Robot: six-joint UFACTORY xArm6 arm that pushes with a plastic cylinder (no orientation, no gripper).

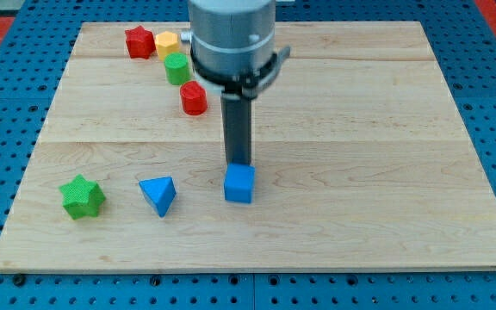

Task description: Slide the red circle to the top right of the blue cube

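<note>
Red circle (194, 98) sits well up-left of blue cube (239, 182), unmoved; my tip (238, 164), bare rod clamping nothing, touches cube's top edge. Whole push remains.

Pale wood-grain board (360, 129), matt ridged plastic-looking green star (82, 197), dark matt rod (237, 133)

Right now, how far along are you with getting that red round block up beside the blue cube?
Nothing looks done yet: the red circle sits well toward the view's top left of the blue cube. In hand: my tip is just above the cube's top edge. Left: reach the circle and slide it to the cube's top right.
</note>
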